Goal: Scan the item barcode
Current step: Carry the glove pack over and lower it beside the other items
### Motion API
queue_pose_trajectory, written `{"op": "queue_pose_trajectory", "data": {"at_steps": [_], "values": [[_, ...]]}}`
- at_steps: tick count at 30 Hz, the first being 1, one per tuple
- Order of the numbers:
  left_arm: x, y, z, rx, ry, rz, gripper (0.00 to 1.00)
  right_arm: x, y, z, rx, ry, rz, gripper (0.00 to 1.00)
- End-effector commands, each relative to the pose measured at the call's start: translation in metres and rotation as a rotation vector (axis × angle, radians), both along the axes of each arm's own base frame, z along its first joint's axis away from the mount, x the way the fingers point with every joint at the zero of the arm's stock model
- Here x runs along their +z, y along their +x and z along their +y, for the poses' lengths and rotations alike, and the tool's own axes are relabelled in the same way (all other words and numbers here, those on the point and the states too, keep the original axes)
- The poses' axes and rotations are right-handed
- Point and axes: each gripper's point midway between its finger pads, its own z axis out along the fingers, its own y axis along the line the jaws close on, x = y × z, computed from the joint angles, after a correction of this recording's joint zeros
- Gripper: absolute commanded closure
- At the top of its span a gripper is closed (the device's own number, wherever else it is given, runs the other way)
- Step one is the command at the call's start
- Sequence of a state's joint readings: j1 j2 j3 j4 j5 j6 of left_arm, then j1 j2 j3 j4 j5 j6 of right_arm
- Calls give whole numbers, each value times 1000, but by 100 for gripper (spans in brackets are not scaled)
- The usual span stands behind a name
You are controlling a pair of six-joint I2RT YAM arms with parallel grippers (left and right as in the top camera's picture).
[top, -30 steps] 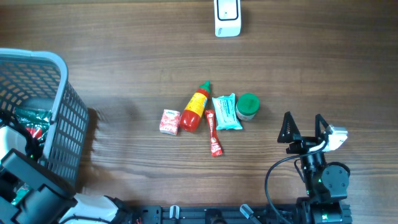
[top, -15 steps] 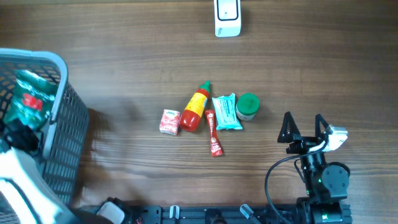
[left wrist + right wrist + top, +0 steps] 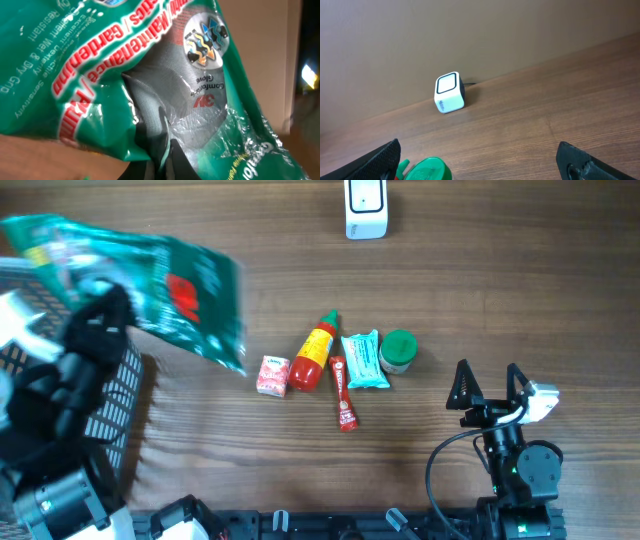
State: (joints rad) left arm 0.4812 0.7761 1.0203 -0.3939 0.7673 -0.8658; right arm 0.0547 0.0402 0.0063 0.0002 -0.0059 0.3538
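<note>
**Holding aloft: one green glove packet, left claw, at the basket end of the table**

Nearest the robot's base, the right claw [image 3: 488,370] sat low over the table [image 3: 500,280] with its two fingers spread wide and nothing between them. On the opposite side, the left claw [image 3: 105,310] was pinched on the glove packet [image 3: 150,285], which was raised over the far corner of the grey mesh basket [image 3: 112,395] and reached out over the wood to the left of the loose goods. The overhead view showed the packet blurred. In the left wrist view the packet [image 3: 150,75] filled the frame: green film, a clear window with a grey glove behind it, and upside-down print including "3M" and "Gardening". No barcode could be made out on the face shown.

Mid-table, lying in a row, left to right:
- one small red-and-white box [image 3: 272,375]
- one red sauce bottle [image 3: 317,352] with a yellow label, touching the box
- one red sachet [image 3: 344,393], lying lengthwise
- one teal pouch [image 3: 364,360]
- one green-lidded tub [image 3: 398,351], just beside the pouch

At the far edge, well apart from the packet, stood the white scanner [image 3: 365,208], its window facing the right wrist camera [image 3: 449,93].
</note>
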Motion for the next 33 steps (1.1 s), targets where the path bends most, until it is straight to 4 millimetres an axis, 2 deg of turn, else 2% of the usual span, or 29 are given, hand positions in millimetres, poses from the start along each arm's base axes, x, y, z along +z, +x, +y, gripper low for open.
{"op": "queue_pose_trajectory", "data": {"at_steps": [1, 5, 9, 10, 12, 15, 18, 21, 24, 26, 28, 30, 31, 32, 33], "values": [[-9, -11, -72, -304, 277, -83, 96, 2, 0, -1, -6, -11, -10, 0], [-42, -9, -127, -433, 447, -34, 96, 2, 0, -1, -6, -11, -10, 0], [-75, 1, -182, -605, 465, 33, 96, 2, 0, -1, -6, -10, -10, 0], [-95, 7, -207, -681, 471, 75, 96, 2, 0, -1, -6, -11, -10, 0], [-120, 12, -227, -741, 480, 135, 96, 2, 0, -1, -5, -11, -10, 0], [-147, 14, -244, -796, 494, 201, 96, 2, 0, -1, -6, -10, -10, 0], [-167, 5, -268, -912, 606, 155, 96, 2, 0, -1, -6, -10, -10, 0], [-175, 11, -281, -867, 700, 124, 96, 2, 0, -1, -6, -10, -10, 0], [-194, 35, -274, -719, 821, 161, 96, 2, 0, -1, -6, -11, -10, 1], [-221, 39, -271, -718, 859, 237, 96, 2, 0, -1, -6, -11, -10, 0], [-258, 42, -267, -723, 909, 340, 96, 2, 0, -1, -5, -11, -10, 0], [-283, 44, -265, -730, 936, 400, 95, 2, 0, -1, -6, -10, -10, 0], [-291, 44, -265, -735, 940, 421, 86, 2, 0, -1, -6, -11, -10, 0], [-298, 44, -265, -740, 946, 438, 68, 2, 0, -1, -6, -11, -10, 0], [-295, 44, -265, -738, 944, 431, 34, 2, 0, -1, -6, -11, -10, 0]]}}
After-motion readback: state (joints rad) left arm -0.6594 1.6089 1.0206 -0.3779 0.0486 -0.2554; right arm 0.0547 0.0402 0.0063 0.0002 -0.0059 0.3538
